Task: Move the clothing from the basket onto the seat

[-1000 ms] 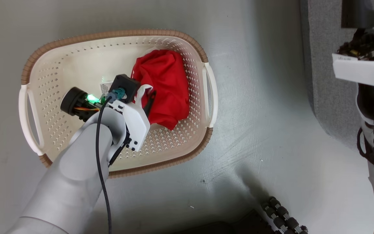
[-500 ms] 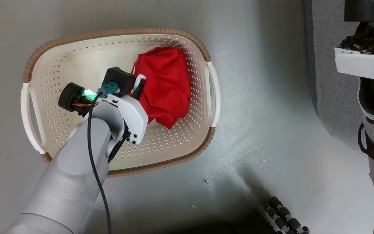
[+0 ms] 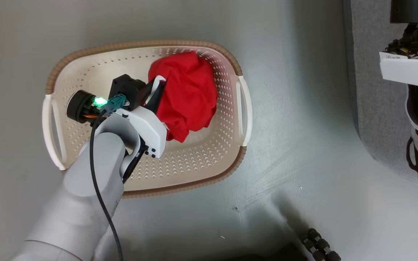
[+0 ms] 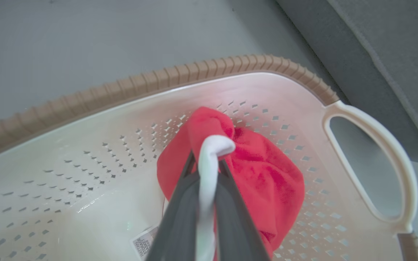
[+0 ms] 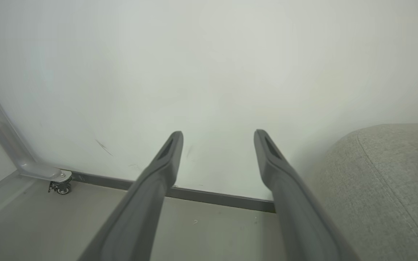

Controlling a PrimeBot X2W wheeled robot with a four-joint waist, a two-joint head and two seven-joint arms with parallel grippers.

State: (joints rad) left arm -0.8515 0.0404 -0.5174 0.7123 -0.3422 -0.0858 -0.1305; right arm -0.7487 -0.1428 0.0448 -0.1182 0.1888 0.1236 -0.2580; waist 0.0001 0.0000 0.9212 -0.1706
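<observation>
Red garment is clamped by its white trim in left gripper, inside basket; paper label on its floor is caught in left wrist view, print illegible; right gripper is spread, empty, near sofa

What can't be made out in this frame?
- Left wrist view: the label is partly behind the left claw and runs to the bottom edge; its print is too small to read.
- Head view: the clothing is bunched, so garment type and count are unclear.
- Head view: the seat is cut off by the right edge.
</observation>
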